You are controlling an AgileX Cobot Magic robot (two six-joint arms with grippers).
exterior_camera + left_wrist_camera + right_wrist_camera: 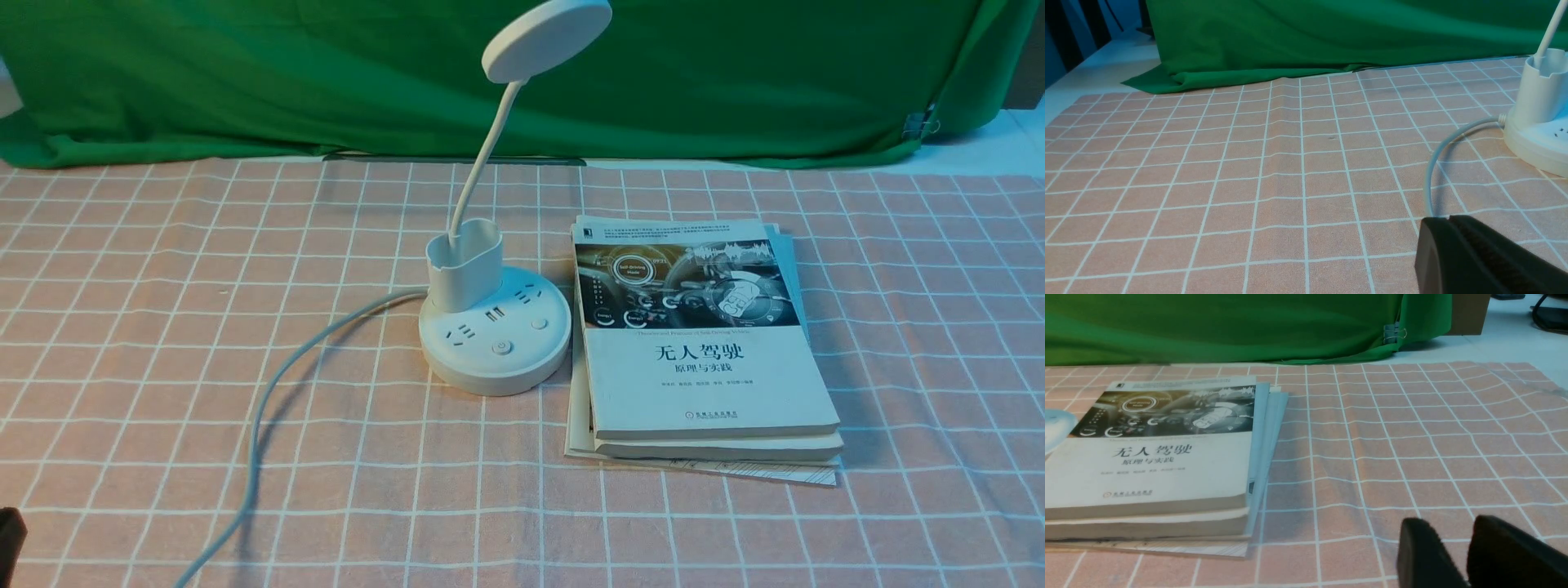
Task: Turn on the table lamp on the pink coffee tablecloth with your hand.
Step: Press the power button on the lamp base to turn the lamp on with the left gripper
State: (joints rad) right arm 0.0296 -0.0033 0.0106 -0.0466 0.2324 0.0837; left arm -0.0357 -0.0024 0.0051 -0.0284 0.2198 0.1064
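Table lamp (495,331) upright on pink coffee tablecloth (351,457).

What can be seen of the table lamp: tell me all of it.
The table lamp is white and looks plastic. Its round base carries sockets, two ports and two round buttons. An oval, open-topped cup rises from the base's far left part; a thin, slightly curved neck leans right from there to a tilted flat disc head. It stands upright on the pink gridded cloth, left of the books. A grey cord runs off its left side. No end effector touches it. Whether it is lit, I cannot tell.
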